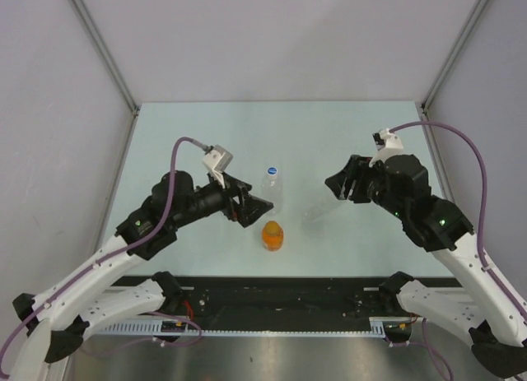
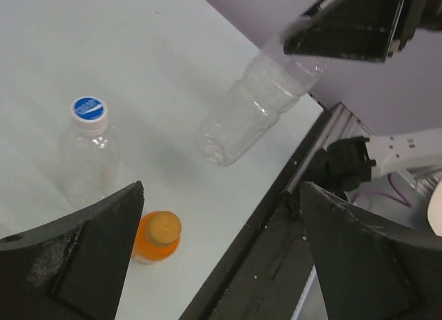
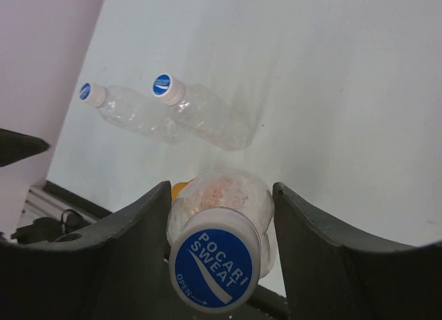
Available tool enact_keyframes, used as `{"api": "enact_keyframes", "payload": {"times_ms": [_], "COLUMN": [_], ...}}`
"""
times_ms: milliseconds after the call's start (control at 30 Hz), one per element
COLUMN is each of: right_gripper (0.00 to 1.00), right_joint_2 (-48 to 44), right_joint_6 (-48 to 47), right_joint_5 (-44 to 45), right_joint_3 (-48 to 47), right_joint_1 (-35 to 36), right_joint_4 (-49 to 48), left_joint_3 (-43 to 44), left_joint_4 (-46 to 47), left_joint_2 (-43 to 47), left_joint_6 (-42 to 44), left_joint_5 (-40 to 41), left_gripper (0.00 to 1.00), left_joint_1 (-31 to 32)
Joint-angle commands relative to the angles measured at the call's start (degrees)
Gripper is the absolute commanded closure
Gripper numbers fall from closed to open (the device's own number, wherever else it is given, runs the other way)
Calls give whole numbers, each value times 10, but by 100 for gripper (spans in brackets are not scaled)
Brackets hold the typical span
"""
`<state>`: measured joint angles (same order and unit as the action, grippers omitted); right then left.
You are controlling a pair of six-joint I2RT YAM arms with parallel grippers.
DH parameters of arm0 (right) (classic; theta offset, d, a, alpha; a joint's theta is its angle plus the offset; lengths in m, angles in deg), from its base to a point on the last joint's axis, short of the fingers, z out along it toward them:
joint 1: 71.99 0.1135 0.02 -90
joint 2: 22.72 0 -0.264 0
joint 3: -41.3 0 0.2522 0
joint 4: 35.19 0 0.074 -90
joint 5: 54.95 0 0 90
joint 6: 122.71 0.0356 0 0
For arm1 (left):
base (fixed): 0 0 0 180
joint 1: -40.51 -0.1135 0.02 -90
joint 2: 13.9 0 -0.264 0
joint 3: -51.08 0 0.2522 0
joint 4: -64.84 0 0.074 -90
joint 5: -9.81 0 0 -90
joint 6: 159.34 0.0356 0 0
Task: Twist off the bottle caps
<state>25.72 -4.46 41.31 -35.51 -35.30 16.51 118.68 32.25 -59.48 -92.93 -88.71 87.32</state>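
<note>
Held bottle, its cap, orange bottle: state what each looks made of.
The held bottle looks like thin clear plastic: see-through, glossy, with moulded ribs. The cap seems to be opaque plastic, blue and white: smooth top, printed lettering. The orange bottle is probably plastic too, with a slight sheen. Whether the wall is tinted or the contents are orange cannot be told.

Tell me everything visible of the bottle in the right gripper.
Clear, ribbed plastic bottle, seemingly empty, its blue cap printed POCARI SWEAT and OPEN in white, screwed on. It is tilted, neck end clamped between the right gripper's jaws, base angled down toward the table; whether the base touches it is unclear.
</note>
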Motion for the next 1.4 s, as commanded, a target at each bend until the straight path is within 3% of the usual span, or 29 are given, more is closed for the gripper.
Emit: {"api": "enact_keyframes", "payload": {"times_ms": [0, 300, 500, 1067, 1367], "right_gripper": [62, 61, 61, 62, 62], "right_joint_2": [1, 18, 27, 39, 47], "right_joint_6": [8, 40, 61, 76, 71], "right_joint_5": [-129, -297, -374, -398, -401], "right_joint_3": [-68, -115, -124, -145, -145], "right_joint_1": [-41, -86, -100, -101, -98], "right_joint_4": [61, 86, 81, 65, 61], "left_joint_3": [40, 117, 175, 195, 240], "left_joint_4": [75, 123, 81, 130, 96], "left_joint_2": [-22, -98, -173, -251, -305], "left_joint_6": [69, 135, 168, 129, 130], "left_joint_5": [-98, -229, -280, -340, -366], "left_gripper": [0, 0, 0, 0, 0], "left_joint_1": [18, 21, 30, 73, 87]}}
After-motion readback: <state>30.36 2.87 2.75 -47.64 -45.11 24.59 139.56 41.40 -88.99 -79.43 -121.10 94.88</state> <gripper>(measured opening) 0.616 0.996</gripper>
